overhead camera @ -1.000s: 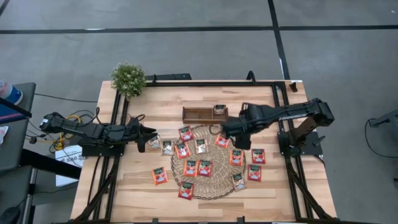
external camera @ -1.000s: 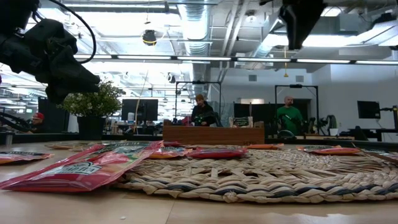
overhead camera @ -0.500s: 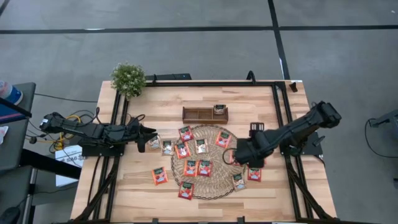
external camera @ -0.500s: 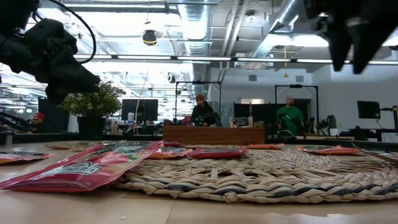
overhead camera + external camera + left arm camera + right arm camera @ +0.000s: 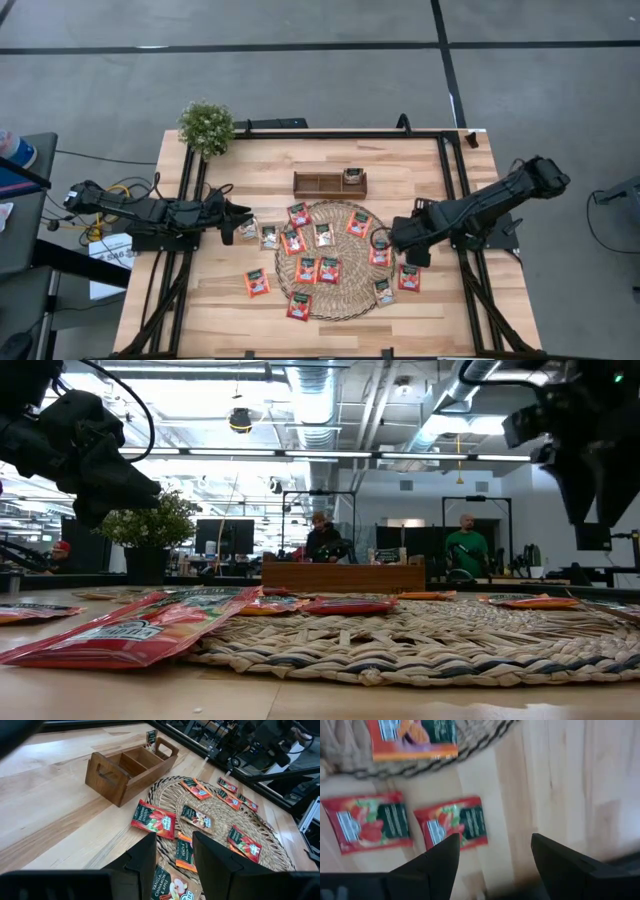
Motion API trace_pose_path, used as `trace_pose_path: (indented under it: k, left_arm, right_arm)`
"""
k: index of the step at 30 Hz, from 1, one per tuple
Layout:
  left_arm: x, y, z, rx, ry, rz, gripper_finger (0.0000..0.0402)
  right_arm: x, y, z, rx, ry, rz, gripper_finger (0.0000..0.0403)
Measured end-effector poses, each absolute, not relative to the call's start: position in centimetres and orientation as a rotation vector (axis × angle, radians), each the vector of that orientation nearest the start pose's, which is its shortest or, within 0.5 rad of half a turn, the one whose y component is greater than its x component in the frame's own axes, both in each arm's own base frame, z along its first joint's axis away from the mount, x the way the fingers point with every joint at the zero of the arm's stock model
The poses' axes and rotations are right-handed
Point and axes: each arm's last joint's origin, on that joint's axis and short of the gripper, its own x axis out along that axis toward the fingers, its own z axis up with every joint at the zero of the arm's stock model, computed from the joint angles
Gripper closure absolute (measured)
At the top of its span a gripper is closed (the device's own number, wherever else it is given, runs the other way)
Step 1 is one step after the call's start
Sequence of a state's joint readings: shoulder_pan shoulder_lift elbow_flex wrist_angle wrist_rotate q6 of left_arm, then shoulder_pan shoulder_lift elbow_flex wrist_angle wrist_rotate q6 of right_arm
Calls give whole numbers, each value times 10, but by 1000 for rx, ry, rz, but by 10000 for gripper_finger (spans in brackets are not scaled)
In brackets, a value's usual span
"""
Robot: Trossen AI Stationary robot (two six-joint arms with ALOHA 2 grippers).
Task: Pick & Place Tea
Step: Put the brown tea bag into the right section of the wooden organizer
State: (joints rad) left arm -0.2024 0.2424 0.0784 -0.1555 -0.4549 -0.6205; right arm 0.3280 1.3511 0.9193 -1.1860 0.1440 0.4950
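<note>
Right gripper [image 5: 384, 240] spread wide, empty, right of centre above red tea packets [image 5: 380, 253]. Left gripper [image 5: 243, 216] parted, empty, at left beside mat [image 5: 345, 300].

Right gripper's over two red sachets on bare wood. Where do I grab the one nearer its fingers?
Probably straight down on that red sachet, pinching across its width: it lies flat, apart from its neighbour, with bare table beside it for the open right gripper.
</note>
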Motion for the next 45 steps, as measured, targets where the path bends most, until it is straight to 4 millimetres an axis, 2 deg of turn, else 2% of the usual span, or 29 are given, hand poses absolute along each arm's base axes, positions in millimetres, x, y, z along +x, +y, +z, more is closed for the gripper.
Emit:
trace_pose_path:
  k: [10,15,21,27,31,38,45]
  left_arm:
    - [105,-8,157,-509,214,335,282]
    - [105,-8,157,-508,214,337,282]
    - [105,-8,157,-506,214,336,282]
    - [105,-8,157,-506,214,336,282]
    - [105,-8,157,-506,214,336,282]
    - [104,-8,157,-487,208,357,282]
    - [104,-8,157,-475,210,358,282]
  right_arm:
    - [194,37,184,69,1587,-146,163]
    - [196,31,183,55,1568,-131,163]
    - [211,31,183,140,1438,-90,163]
    - [217,53,186,287,1371,57,163]
    - [216,77,189,230,1338,159,163]
    - [218,103,199,74,1191,154,163]
    - [241,119,195,-6,1211,196,163]
